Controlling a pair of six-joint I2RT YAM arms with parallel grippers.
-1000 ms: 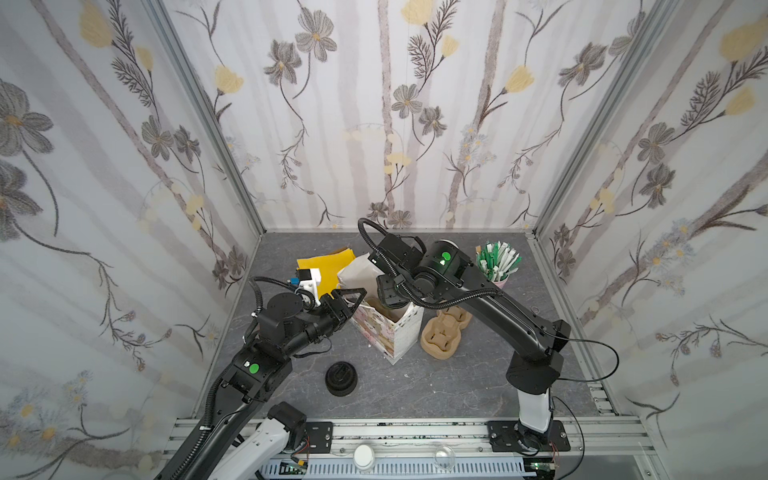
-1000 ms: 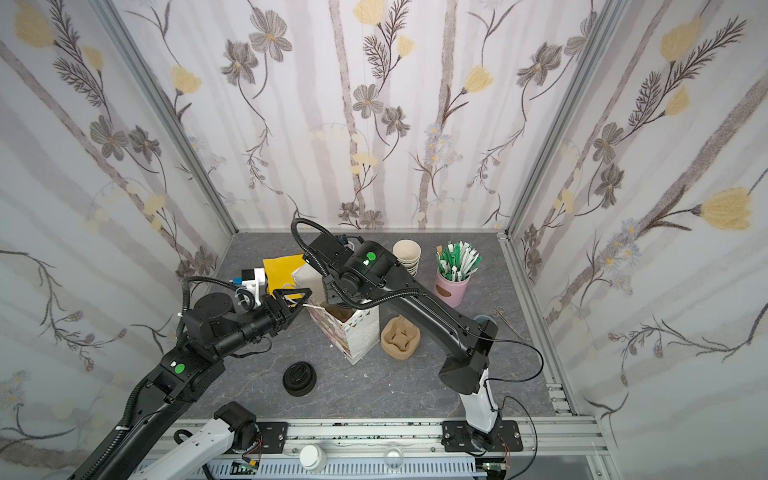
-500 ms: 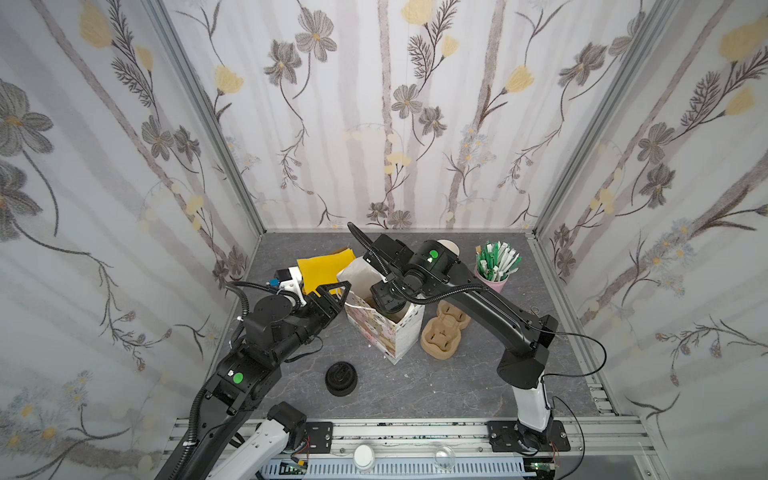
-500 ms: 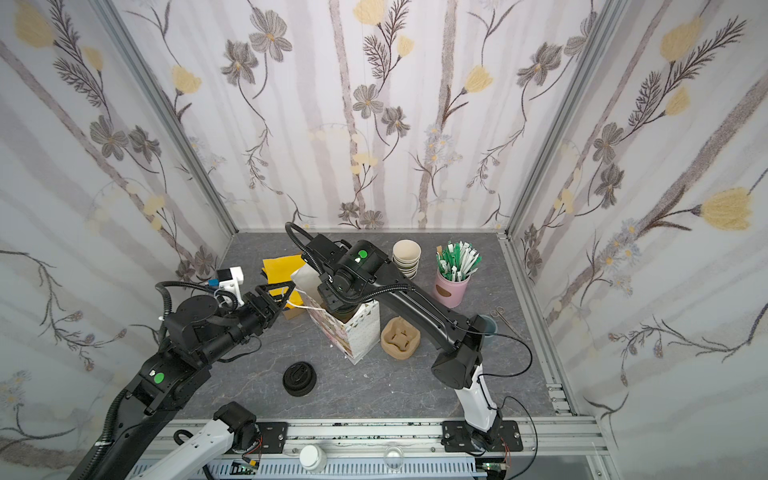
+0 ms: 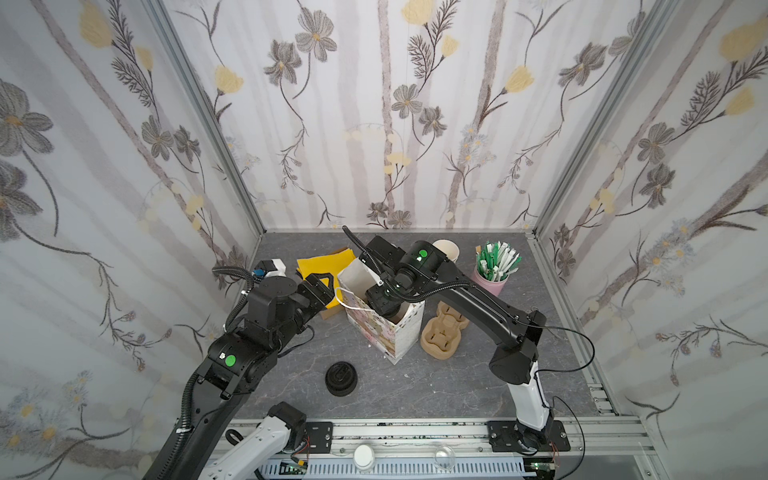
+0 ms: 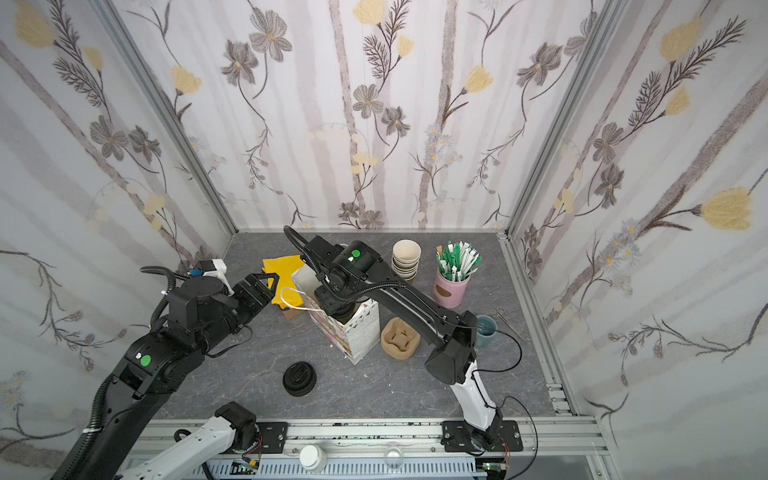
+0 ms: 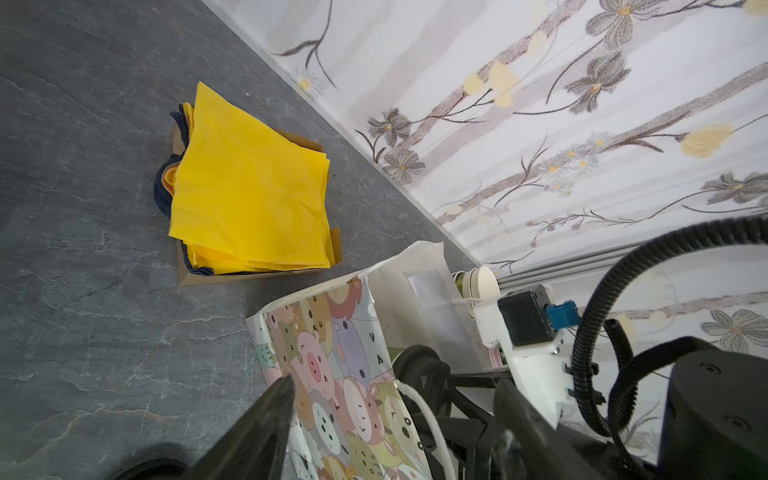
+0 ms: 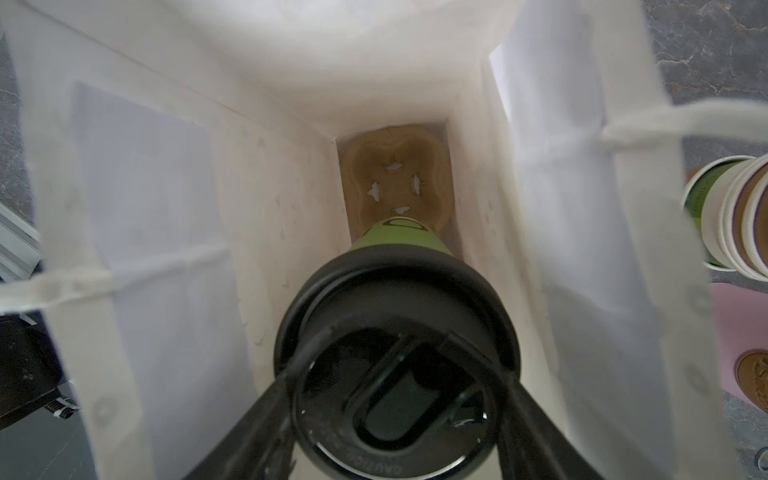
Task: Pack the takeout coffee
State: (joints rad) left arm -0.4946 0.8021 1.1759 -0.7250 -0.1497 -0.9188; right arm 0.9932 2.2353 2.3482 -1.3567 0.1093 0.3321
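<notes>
The takeout coffee point(image 8: 395, 365), an olive-green paper cup under a black sip lid, hangs inside the open cartoon-print paper bag point(image 5: 399, 336) point(image 6: 357, 332). My right gripper point(image 8: 398, 376) is shut on its lid rim, and it reaches down into the bag mouth in both top views point(image 5: 384, 305) point(image 6: 336, 305). A brown pulp cup carrier point(image 8: 395, 178) lies on the bag's bottom below the cup. My left gripper point(image 5: 322, 286) point(image 6: 259, 286) point(image 7: 395, 384) stands open just left of the bag, holding nothing. The bag's white handle point(image 7: 424, 415) shows beyond its fingers.
A stack of yellow napkins point(image 5: 328, 266) lies behind the left gripper. Black lids point(image 5: 340, 377) sit in a low stack in front. Right of the bag are pulp carriers point(image 5: 442, 336), lidless cups point(image 6: 406, 257), a pink holder of sachets point(image 6: 453, 278), a small grey-blue cup point(image 6: 484, 330) and scissors point(image 6: 505, 316).
My left gripper has let go of the bag's rim, opened and drawn back to the left. The right gripper has shifted slightly left over the bag with the coffee.
</notes>
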